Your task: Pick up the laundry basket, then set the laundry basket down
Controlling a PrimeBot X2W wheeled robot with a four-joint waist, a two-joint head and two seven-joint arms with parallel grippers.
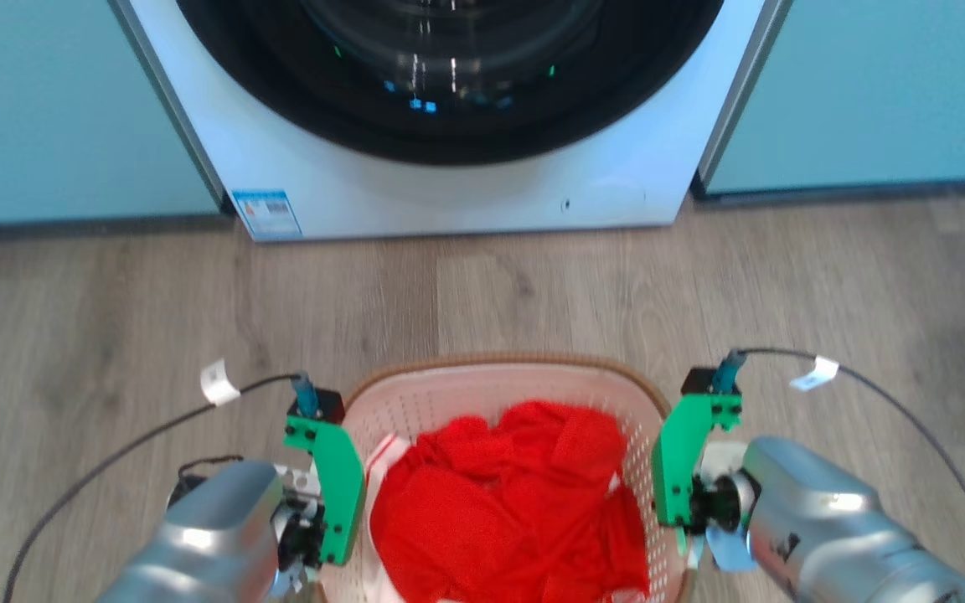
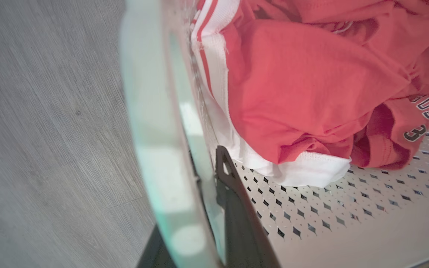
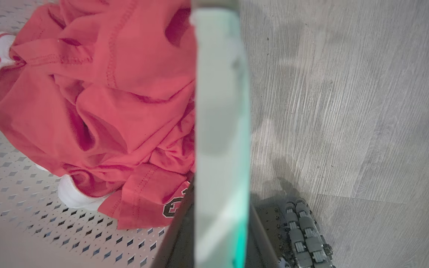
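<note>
Left gripper [image 2: 199, 193]: straddles the left rim of the basket [image 1: 499, 362]. One dark finger [image 2: 237, 208] is inside, flat against the perforated wall. The other is outside, showing at the bottom edge of the left wrist view. Jaws pressed together on the rim, no gap visible.

Right gripper [image 3: 222, 208]: same arrangement on the right rim. The blurred pale rim runs straight up the right wrist view, with a dark finger [image 3: 177, 238] on the inner side and one on the outer side. It appears clamped, though the fingertips are hidden behind the rim, so contact there is not confirmed.

Head view: both arms flank the basket at mid-length, and a green bracket [image 1: 332, 486] sits on each wrist. A black cable [image 1: 114, 456] with a white tag trails from each.

Basket position: bottom centre of the head view, between the two arms, in front of the washer [image 1: 466, 193] and well apart from it. Bare wood floor [image 1: 114, 318] lies between them. Cannot tell whether the base is on the floor or off it.

Contents: crumpled red garment [image 1: 508, 502] with white trim and dark lettering, including a "3". It covers most of the basket bottom.

Right wrist view also shows a roller wheel [image 3: 305, 238] of the robot base on the floor, just outside the basket.
</note>
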